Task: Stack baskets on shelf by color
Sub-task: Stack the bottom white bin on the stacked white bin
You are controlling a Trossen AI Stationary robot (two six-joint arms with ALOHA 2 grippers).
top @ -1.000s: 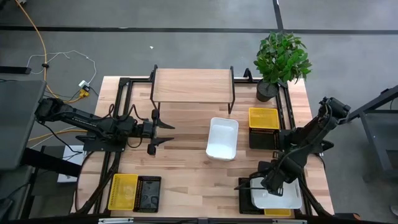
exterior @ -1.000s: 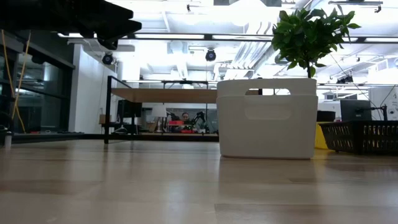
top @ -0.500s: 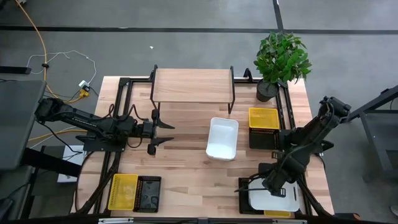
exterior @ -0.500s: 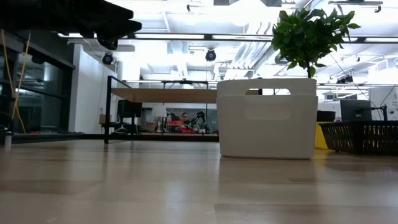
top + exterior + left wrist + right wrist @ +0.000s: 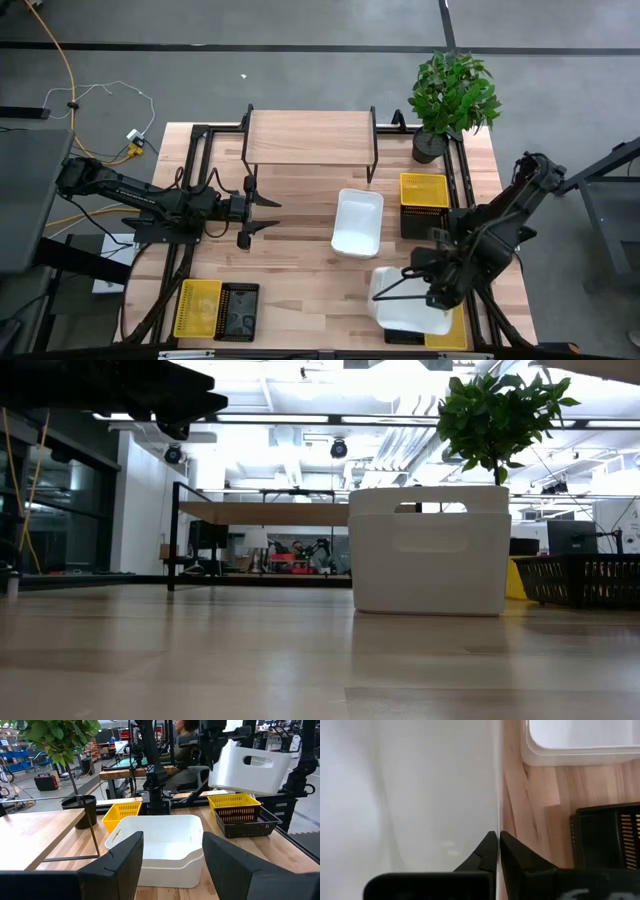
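There's a leafy green potted plant [image 5: 452, 100] sitting at the far right corner of the wooden table [image 5: 300, 270], and it pokes up behind everything in the low view [image 5: 497, 415] too. Off the table's left side, an orange cable [image 5: 62, 70] and some thin white wires [image 5: 110, 92] trail across the grey floor [image 5: 300, 80]. The left wrist view catches a person [image 5: 185, 740] seated in the room beyond the table, with black frames and workbenches around them.
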